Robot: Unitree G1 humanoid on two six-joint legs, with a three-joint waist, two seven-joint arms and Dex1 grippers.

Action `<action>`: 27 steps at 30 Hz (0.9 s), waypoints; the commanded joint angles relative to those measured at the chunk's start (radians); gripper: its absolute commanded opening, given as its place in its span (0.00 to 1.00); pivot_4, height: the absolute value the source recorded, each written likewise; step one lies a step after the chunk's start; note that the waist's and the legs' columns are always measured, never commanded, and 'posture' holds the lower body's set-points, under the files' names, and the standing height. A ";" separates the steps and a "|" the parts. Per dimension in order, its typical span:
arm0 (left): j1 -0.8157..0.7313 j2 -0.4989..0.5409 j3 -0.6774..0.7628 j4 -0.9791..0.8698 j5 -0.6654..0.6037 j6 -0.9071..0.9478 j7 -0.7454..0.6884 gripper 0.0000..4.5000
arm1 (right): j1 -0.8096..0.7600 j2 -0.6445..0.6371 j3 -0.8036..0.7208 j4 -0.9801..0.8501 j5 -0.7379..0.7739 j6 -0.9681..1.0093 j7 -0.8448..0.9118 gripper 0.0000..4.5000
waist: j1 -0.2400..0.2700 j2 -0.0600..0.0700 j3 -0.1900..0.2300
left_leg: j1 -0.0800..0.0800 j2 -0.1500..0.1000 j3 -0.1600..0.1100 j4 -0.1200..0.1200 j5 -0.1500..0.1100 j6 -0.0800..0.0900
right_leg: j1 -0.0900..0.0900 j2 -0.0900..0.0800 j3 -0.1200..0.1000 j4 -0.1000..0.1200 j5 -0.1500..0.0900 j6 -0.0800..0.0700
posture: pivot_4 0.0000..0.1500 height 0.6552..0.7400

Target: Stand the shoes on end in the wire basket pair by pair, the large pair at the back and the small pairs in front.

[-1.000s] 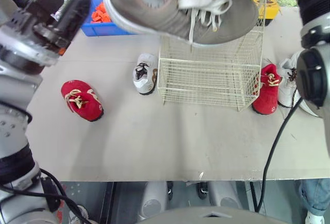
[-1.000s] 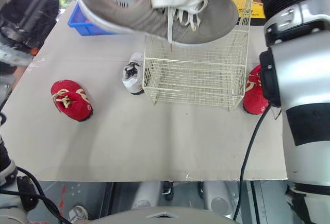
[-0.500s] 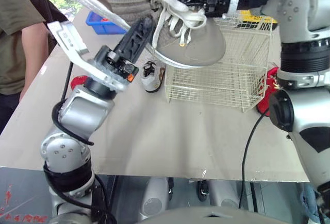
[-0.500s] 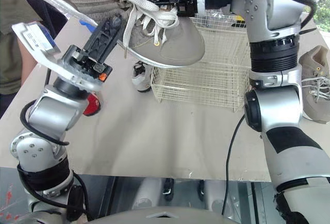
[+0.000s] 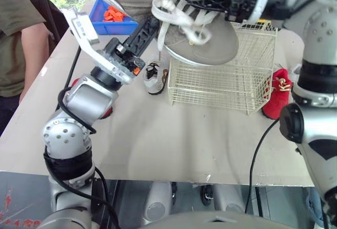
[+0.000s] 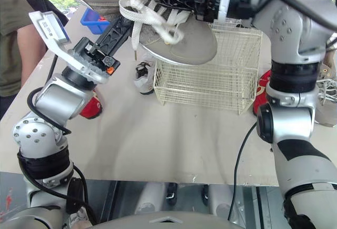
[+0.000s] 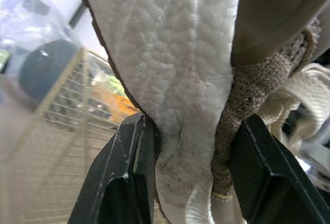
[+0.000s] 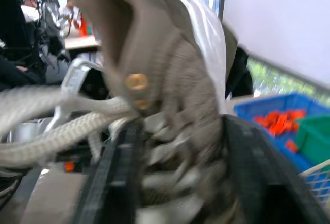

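A large grey shoe (image 5: 202, 47) with white laces hangs in the air above the cream wire basket (image 5: 226, 84), its white sole turned down. My left gripper (image 7: 192, 131) is shut on the shoe's sole edge and upper, one black finger on each side. My right gripper (image 8: 175, 131) straddles the laced top with its fingers half open. A small white shoe (image 5: 154, 77) lies left of the basket and a small red shoe (image 5: 276, 95) lies right of it. Another red shoe (image 6: 90, 108) is partly hidden behind my left arm. A second large grey shoe (image 6: 329, 95) lies at the far right.
A person (image 5: 21, 34) in an olive shirt stands at the table's left edge. A blue bin (image 5: 113, 18) with orange parts sits at the back left. A yellow object (image 5: 259, 14) lies behind the basket. The basket holds nothing.
My left arm came down to the grey shoe and its fingers closed on it. My right gripper's fingers spread apart. The shoe turned a little, and the camera shifted.
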State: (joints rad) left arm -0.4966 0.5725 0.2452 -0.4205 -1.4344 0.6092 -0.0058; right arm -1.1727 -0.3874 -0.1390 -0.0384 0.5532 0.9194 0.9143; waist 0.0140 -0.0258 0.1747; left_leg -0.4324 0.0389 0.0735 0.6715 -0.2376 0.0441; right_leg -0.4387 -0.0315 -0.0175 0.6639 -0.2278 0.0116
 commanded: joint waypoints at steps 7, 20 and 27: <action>-0.385 0.184 -0.059 0.371 0.366 -0.048 -0.397 0.34 | 0.487 -0.071 -0.119 -0.467 -0.006 -0.289 -0.125 1.00 | 0.000 0.000 0.000 | 0.000 -0.001 0.000 0.000 0.000 0.000 | 0.000 0.000 -0.004 -0.001 -0.001 0.002 | 1.00 1.00; -0.938 0.003 -0.270 1.265 1.014 -0.614 -0.863 0.32 | 0.820 -0.188 -0.300 -0.650 0.210 -0.278 -0.236 1.00 | 0.000 0.000 0.000 | 0.001 -0.002 0.002 0.003 0.000 0.000 | 0.005 0.002 -0.008 -0.003 -0.001 0.002 | 1.00 1.00; -1.136 -0.040 -0.118 1.472 0.965 -0.435 -0.892 0.32 | 0.831 -0.264 -0.296 -0.599 0.234 -0.299 -0.249 1.00 | -0.005 -0.001 0.001 | 0.000 -0.002 -0.001 0.004 -0.002 0.004 | 0.004 0.003 -0.008 -0.001 -0.002 0.003 | 1.00 1.00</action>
State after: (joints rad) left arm -1.5750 0.5255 0.0752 1.0640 -0.4431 0.1669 -0.8911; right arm -0.3389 -0.6366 -0.4277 -0.6176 0.7741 0.6472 0.6678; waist 0.0085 -0.0265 0.1755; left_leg -0.4327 0.0375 0.0713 0.6757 -0.2395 0.0475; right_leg -0.4351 -0.0288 -0.0247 0.6625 -0.2302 0.0157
